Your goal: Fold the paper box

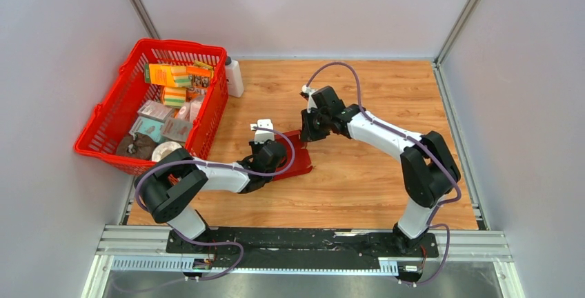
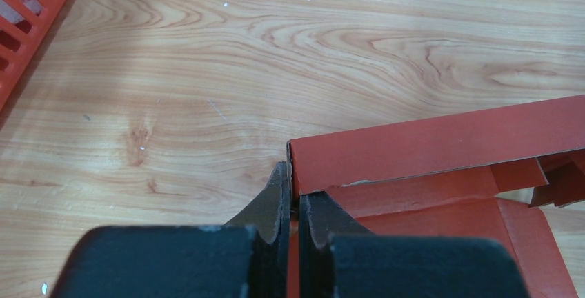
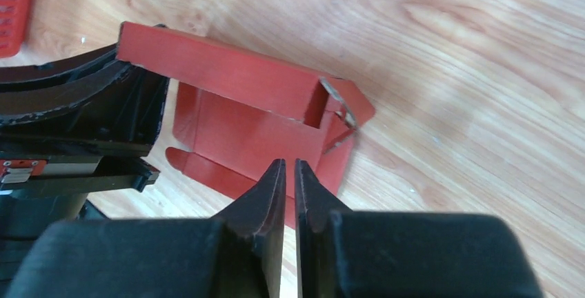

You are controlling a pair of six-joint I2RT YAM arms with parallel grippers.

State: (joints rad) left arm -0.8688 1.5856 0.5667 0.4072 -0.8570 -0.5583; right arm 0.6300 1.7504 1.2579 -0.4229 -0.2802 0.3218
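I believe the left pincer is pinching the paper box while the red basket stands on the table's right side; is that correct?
Not quite: the red basket stands on the left side, as the top view shows. The left pincer does pinch the paper box.

The dark red paper box (image 1: 298,154) lies half-folded, one long wall upright, end tabs loose.

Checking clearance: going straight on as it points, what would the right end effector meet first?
Probably the paper box: its raised wall lies just ahead of the right end effector.
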